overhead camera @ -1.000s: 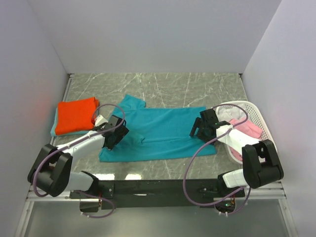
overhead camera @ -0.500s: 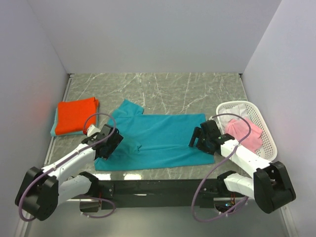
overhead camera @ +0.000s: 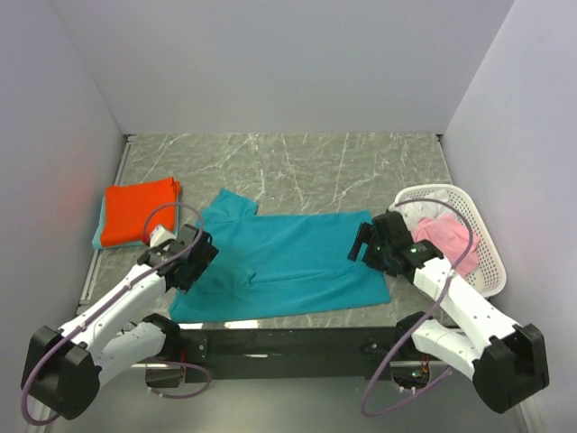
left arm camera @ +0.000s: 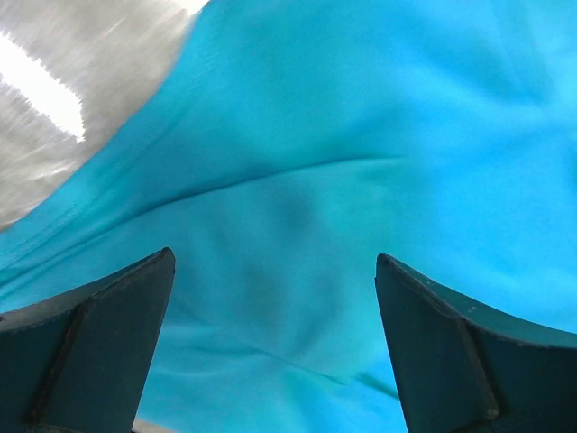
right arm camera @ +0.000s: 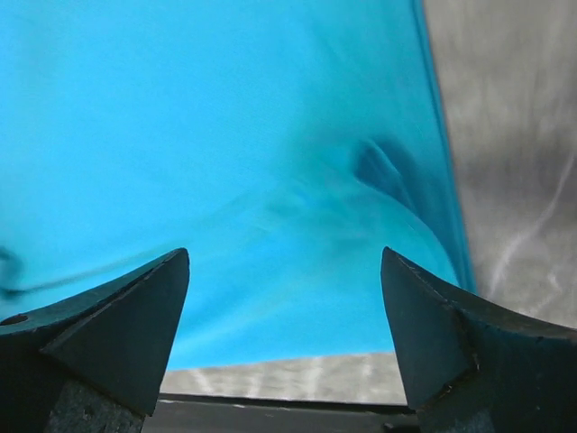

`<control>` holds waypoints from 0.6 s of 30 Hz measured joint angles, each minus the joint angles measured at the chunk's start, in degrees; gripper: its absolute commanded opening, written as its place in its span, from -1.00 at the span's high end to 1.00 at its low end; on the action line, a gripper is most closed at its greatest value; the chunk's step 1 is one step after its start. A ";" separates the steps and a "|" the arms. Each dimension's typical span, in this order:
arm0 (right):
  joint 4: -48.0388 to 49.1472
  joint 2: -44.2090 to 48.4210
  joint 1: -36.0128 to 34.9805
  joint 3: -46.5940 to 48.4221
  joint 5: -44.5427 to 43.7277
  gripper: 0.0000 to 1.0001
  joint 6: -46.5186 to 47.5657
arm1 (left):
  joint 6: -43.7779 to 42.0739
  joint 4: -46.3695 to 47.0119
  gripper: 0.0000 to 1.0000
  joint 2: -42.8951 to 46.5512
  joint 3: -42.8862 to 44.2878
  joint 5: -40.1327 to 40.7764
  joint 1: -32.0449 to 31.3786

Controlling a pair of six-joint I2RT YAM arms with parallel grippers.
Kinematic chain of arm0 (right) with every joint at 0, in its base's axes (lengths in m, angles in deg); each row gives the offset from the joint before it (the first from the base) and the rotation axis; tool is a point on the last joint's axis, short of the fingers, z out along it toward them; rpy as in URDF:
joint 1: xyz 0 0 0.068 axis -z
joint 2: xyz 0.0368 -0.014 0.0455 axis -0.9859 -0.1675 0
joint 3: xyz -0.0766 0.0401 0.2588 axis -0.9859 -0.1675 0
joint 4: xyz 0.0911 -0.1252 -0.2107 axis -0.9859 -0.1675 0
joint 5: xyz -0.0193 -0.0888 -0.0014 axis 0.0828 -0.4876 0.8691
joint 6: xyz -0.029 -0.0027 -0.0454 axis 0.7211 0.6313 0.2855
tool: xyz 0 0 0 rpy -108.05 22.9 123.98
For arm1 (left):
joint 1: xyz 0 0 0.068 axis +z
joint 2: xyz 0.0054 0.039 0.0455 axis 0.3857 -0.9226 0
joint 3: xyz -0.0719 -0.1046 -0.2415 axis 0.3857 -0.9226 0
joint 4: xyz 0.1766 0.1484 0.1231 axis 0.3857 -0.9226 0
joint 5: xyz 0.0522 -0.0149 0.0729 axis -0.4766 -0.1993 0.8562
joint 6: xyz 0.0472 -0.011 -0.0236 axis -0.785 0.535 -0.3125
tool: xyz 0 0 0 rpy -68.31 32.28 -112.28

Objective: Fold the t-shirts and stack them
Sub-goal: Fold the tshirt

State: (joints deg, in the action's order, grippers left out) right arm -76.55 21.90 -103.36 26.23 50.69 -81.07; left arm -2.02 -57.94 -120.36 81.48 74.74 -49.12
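- Since the earlier views, both arms have drawn back toward their bases, and the teal-blue t-shirt has slid nearer with them.
- The left gripper and right gripper both have their jaws spread apart. The shirt lies beneath and between them, and neither clamps it.
- Done: an orange-red shirt lies folded beyond the left claw.
- Left: the teal-blue shirt is only partly folded, and a pink shirt waits in the mesh basket.
- The basket sits just right of the right claw and crowds it.

Soft, even overhead light keeps the top view bright and sharp, with small white glare patches at the near edge of the tabletop. Both wrist views are blurred; the teal-blue t-shirt shows faint crease shadows, the stone a glare streak.
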 measured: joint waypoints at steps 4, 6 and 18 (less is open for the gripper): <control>-0.24 1.99 0.00 6.32 -1.18 -0.87 0.94 | -2.47 -0.02 -0.99 -2.69 7.65 2.23 0.02; 0.20 1.90 0.00 9.18 -1.62 -0.88 1.36 | -4.57 0.74 -0.99 -6.21 12.92 3.72 0.39; 2.10 -1.68 0.00 12.35 -3.41 -0.90 4.24 | -18.38 3.67 -0.99 -47.32 53.55 5.35 6.84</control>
State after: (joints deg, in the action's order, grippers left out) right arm -74.46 20.22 -103.36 38.58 47.28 -76.83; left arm -20.40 -54.27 -167.68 135.03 80.09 -42.28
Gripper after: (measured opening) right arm 0.946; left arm 0.995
